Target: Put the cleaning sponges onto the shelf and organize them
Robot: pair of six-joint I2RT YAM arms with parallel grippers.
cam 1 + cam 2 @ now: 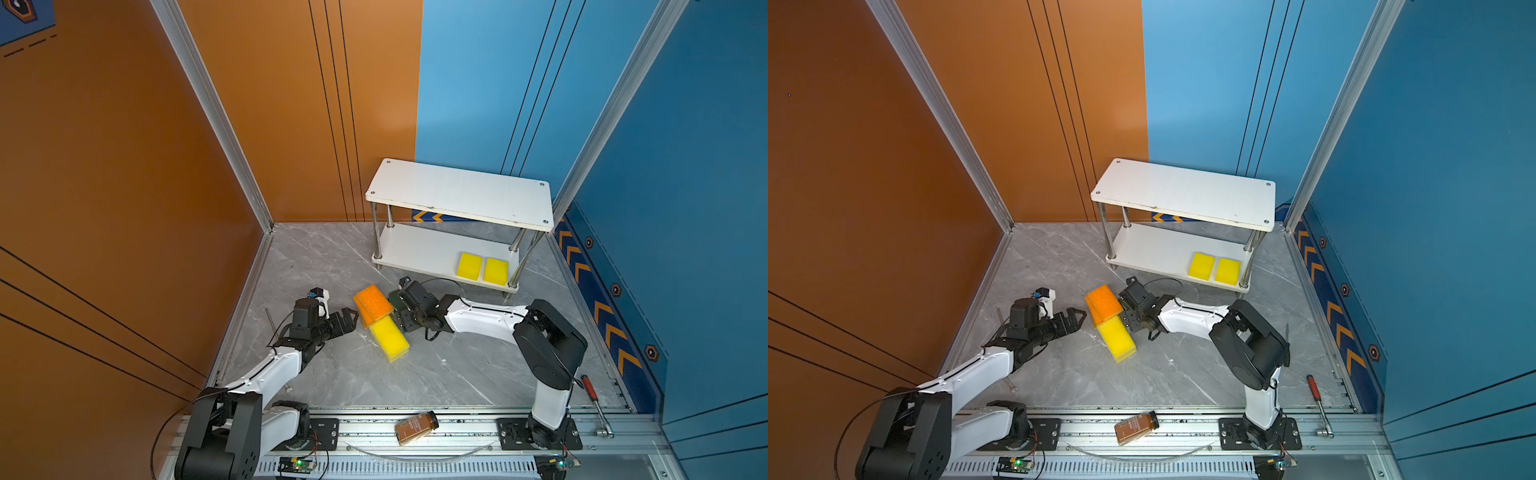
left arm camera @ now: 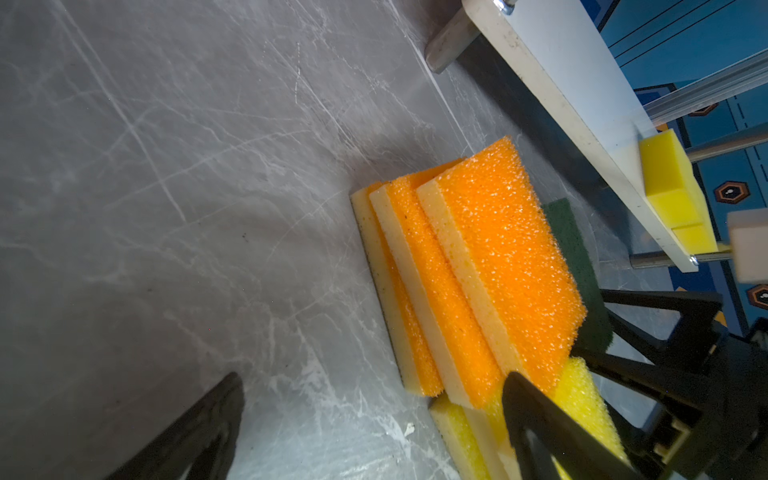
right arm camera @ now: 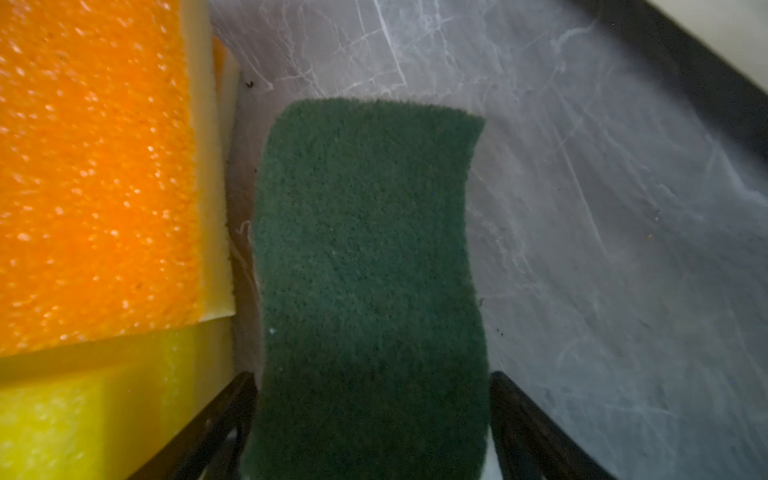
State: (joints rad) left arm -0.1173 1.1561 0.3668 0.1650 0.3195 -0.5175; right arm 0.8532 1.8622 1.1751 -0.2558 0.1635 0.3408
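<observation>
Right wrist view shows the right gripper (image 3: 370,374) low over the grey table (image 3: 602,249). Its jaws stand apart, and one dark-green-topped sponge (image 3: 365,249) lies flat between them. Each finger is just beside a long edge of this sponge, and I cannot tell if they touch it. Just beside it is a staggered pile of three orange-topped sponges (image 2: 490,270), and one end of this pile rests on a pile of all-yellow sponges (image 1: 388,338). On the other side of the orange-topped sponges, the left gripper (image 1: 347,318) is opened wide and holds nothing; it points at them, near but not touching. Both top views show the shelf (image 1: 457,191) standing at the back of the table, close to the right wall. On its lower board (image 1: 415,249), at the right end, two yellow sponges (image 1: 469,264) lie flat side by side. A brown bottle (image 1: 415,427) lies on its side on the front rail (image 1: 457,428) between the arm bases, and a red-handled tool (image 1: 590,386) lies at the right edge of the table.
</observation>
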